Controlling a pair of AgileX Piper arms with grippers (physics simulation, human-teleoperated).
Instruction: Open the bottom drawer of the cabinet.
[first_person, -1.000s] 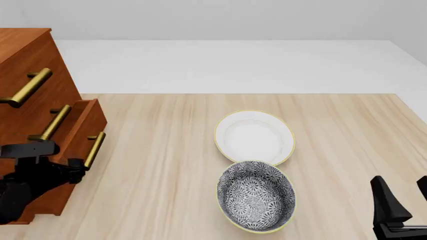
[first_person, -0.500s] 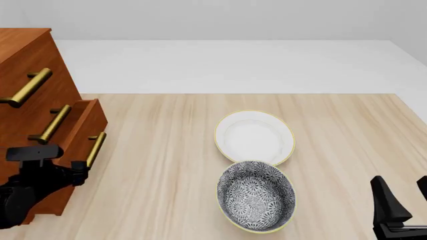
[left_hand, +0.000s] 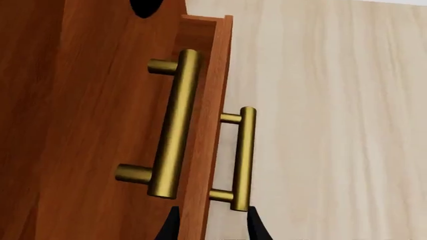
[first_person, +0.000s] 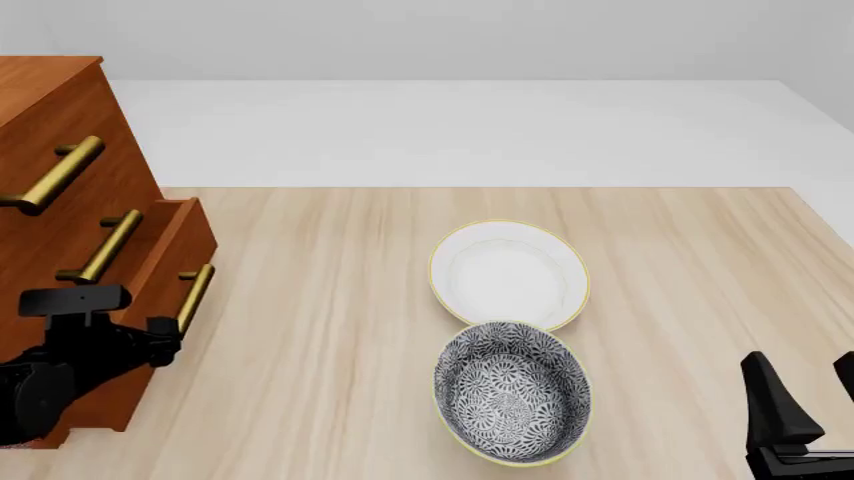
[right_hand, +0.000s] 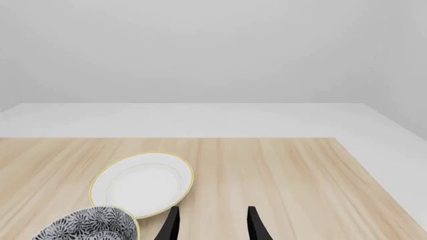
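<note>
The cabinet (first_person: 54, 110) stands at the table's left edge, reddish-brown with three brass bar handles. Its bottom drawer (first_person: 160, 250) juts out a little past the two above. The drawer's handle (first_person: 195, 297) is the right-hand brass bar (left_hand: 243, 155) in the left wrist view. My left gripper (first_person: 171, 340) is open at that handle's near end. In the left wrist view my left gripper (left_hand: 212, 227) straddles the drawer's front edge and the handle's tip. My right gripper (first_person: 811, 400) hangs open and empty at the near right, also shown as my right gripper (right_hand: 210, 225).
A white bowl (first_person: 509, 275) with a yellow rim sits mid-table, and a grey patterned bowl (first_person: 513, 392) touches its near side. The table's far edge meets a white floor. The patterned bowl (right_hand: 90, 225) lies beside the right gripper.
The left gripper and its arm have shifted slightly rightward, away from the cabinet. The bottom drawer's handle has come a touch outward with it. The right arm has not moved.
</note>
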